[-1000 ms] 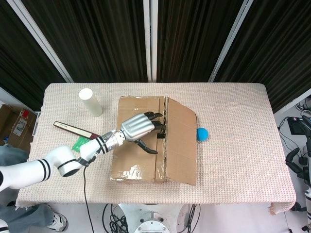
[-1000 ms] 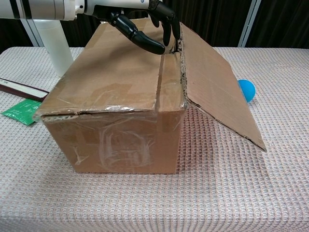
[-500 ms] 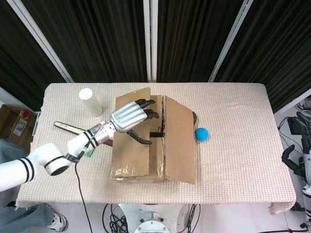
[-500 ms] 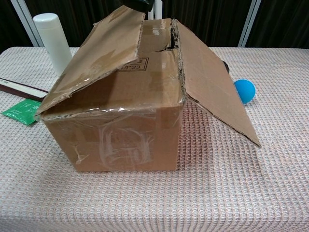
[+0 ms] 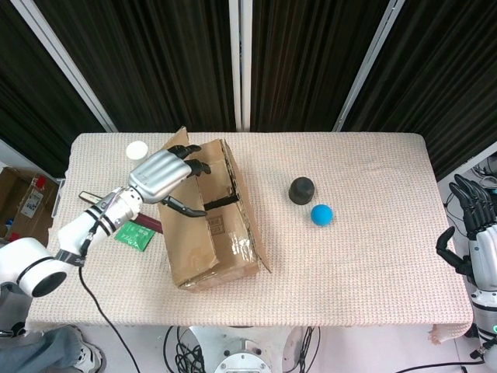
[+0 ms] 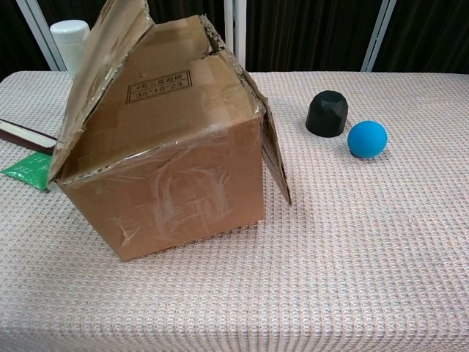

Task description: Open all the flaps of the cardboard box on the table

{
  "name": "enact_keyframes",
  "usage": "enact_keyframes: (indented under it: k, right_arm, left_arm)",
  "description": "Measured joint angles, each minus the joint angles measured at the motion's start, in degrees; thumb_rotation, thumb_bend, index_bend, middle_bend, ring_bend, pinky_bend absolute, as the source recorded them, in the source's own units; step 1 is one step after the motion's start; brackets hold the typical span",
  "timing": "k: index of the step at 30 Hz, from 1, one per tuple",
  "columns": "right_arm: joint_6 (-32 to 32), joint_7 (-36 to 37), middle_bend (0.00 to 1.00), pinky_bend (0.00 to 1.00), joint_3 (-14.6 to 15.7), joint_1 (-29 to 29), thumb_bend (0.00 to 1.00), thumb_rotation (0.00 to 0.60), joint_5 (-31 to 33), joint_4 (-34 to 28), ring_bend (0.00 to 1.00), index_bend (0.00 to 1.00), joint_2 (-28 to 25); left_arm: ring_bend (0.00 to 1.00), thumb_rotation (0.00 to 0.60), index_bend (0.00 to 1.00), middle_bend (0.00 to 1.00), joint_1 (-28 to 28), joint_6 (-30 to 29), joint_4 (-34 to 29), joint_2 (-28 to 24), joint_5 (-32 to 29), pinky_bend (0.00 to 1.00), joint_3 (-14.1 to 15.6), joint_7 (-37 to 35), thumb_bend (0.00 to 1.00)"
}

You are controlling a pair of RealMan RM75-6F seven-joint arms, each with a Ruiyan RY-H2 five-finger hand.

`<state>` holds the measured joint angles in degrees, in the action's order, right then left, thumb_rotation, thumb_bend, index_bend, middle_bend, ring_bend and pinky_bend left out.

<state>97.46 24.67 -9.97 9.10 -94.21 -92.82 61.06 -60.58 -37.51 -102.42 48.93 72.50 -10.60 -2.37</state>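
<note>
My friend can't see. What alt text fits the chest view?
A tilted cardboard box on a cloth-covered table, its left flap raised. A black object and a blue ball sit to its right.

Left hand grips raised flap of cardboard box (tilted).

The left hand had a brushed silver back plate, and its fingers were black, glossy and slender. Behind the fingers came a wrist of silver and black rings, then a white forearm with black bands at its joints; a thin black cable trailed from it. The right hand showed black fingers above a pale grey palm and white forearm
</note>
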Motion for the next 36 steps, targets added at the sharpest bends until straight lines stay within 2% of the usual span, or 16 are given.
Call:
enact_keyframes:
  k: [12, 20, 36]
  right_arm:
    - [-1.1, -1.2, 0.0, 0.0, 0.1, 1.0, 0.78, 0.6, -0.4, -0.6, 0.0, 0.0, 0.7]
    - [-1.2, -1.2, 0.0, 0.0, 0.5, 1.0, 0.78, 0.6, -0.7, -0.4, 0.0, 0.0, 0.8]
    - [-1.5, -0.4, 0.0, 0.0, 0.8, 1.0, 0.78, 0.6, -0.1, 0.2, 0.0, 0.0, 1.1]
  left_arm:
    - [0.09, 0.167, 0.26, 0.42, 4.5, -1.0, -4.6, -7.8, -0.9, 0.19, -0.1, 0.2, 0.0]
    - [0.09, 0.163, 0.25, 0.43, 7.7, -1.9, -5.7, -11.1, -1.1, 0.19, 0.0, -0.5, 0.0]
    - [0.09, 0.164, 0.25, 0.4, 19.6, -10.7, -5.0, -16.4, 1.8, 0.19, 1.0, -8.5, 0.0]
